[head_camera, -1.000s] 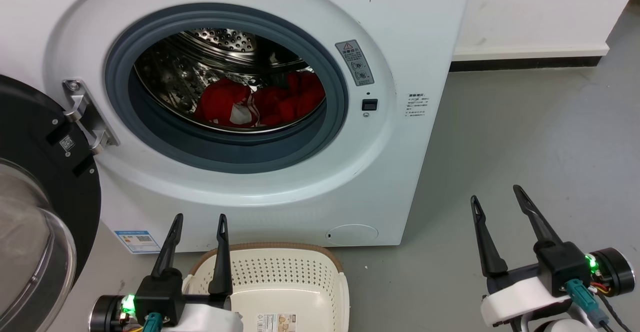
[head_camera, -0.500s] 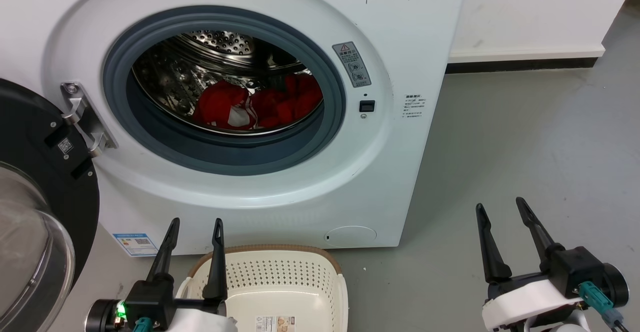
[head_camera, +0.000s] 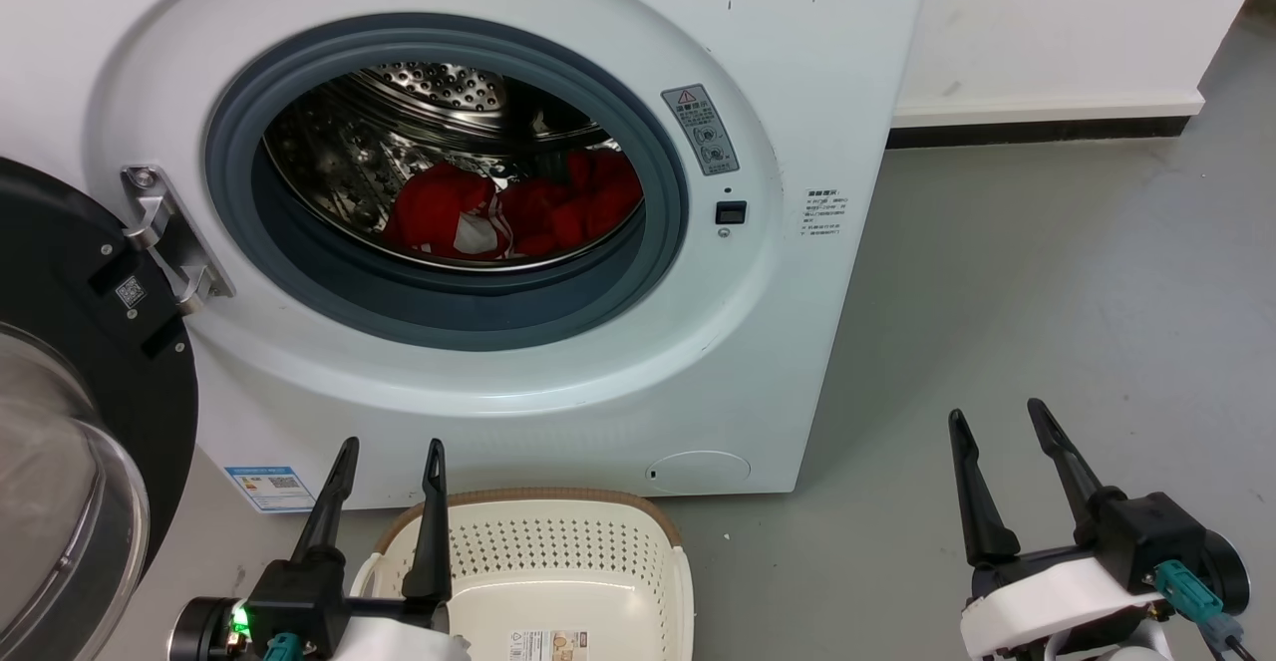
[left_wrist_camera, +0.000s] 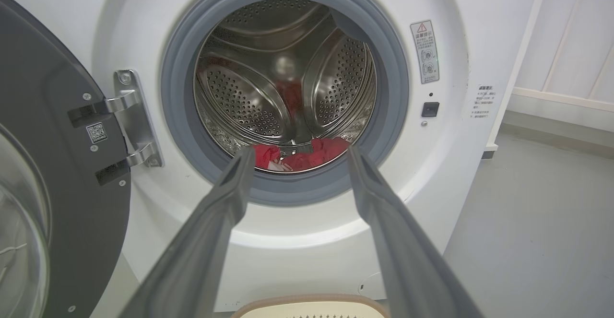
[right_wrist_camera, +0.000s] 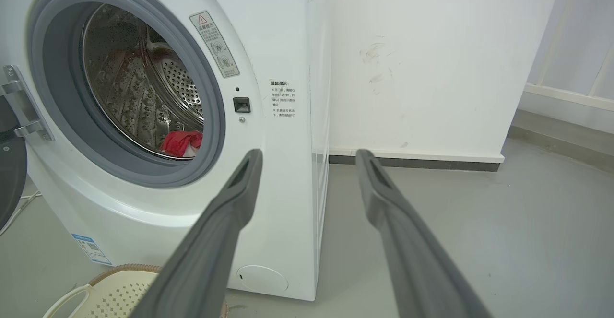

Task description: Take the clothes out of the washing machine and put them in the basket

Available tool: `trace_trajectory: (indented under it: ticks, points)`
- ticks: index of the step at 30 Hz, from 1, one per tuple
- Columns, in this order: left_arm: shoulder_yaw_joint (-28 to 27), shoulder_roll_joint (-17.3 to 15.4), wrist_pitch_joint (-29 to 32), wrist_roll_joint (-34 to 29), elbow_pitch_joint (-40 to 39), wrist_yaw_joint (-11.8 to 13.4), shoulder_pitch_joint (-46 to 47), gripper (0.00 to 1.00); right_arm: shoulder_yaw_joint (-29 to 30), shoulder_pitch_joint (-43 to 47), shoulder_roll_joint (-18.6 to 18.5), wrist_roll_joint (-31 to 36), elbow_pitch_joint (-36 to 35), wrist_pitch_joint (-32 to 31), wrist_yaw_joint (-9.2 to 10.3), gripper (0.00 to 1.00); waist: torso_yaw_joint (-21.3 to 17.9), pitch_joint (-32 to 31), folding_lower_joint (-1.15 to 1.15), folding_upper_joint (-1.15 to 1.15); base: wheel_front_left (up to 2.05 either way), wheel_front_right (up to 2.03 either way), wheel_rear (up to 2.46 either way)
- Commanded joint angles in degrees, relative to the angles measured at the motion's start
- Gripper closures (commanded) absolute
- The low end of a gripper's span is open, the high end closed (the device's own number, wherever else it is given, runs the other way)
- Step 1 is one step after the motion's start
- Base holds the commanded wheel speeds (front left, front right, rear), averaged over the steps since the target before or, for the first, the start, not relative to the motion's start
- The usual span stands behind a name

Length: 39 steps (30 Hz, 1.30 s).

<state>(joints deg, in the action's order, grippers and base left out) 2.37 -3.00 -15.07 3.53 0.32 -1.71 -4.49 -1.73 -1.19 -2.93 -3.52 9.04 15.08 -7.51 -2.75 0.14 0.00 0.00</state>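
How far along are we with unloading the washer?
Done: the door is swung open. In hand: nothing. The left end effector and right end effector are both open and empty, outside the washing machine. Left: everything. The red clothes lie in the drum, and the visible part of the basket holds no clothes.

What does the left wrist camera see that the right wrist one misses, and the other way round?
Left wrist, not right: the door glass and QR sticker, past the left fingers. Right wrist, not left: a scuffed wall, a blue label and the basket handle, past the right fingers. Both: red clothes in the drum, the grey seal, the basket rim.
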Motion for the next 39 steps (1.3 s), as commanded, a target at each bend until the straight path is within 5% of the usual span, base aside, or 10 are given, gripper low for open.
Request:
trace_trajectory:
  ticks: [1,15,26,33,37,39]
  points:
    - [-0.15,0.13,-0.17,-0.26,0.21,-0.13,-0.67,0.0,0.04,-0.55,0.09,-0.16,0.06,0.14,0.04,0.0,0.02,0.01,0.0,0.0,0.0,0.0,0.0]
    - [0.03,0.16,-0.16,-1.21,0.85,0.45,0.14,0.0,0.27,-1.42,0.1,-0.2,-0.25,0.14,0.04,0.0,-0.26,1.55,0.0,0.0,0.0,0.0,0.0]
    - [-2.42,-2.13,-0.16,-2.22,2.86,-1.14,10.33,0.0,0.43,-5.95,0.1,-0.9,-4.57,0.14,0.04,0.0,-2.35,14.2,0.0,0.0,0.0,0.0,0.0]
    - [-4.03,-7.75,-0.16,-1.85,9.91,-3.75,25.39,0.0,0.85,-9.65,0.11,-1.42,-6.84,0.14,0.04,0.0,-4.1,23.33,0.0,0.0,0.0,0.0,0.0]
    - [-3.16,-12.32,0.57,-1.31,20.17,-4.87,37.25,0.0,0.94,-11.49,0.11,-1.75,-7.72,0.14,0.04,0.0,-4.78,28.03,0.0,0.0,0.0,0.0,0.0]
    - [-0.96,-16.25,5.03,-0.66,30.22,-5.56,50.67,0.0,0.5,-13.14,0.11,-1.94,-8.33,0.14,0.04,0.0,-5.57,32.57,0.0,0.0,0.0,0.0,0.0]
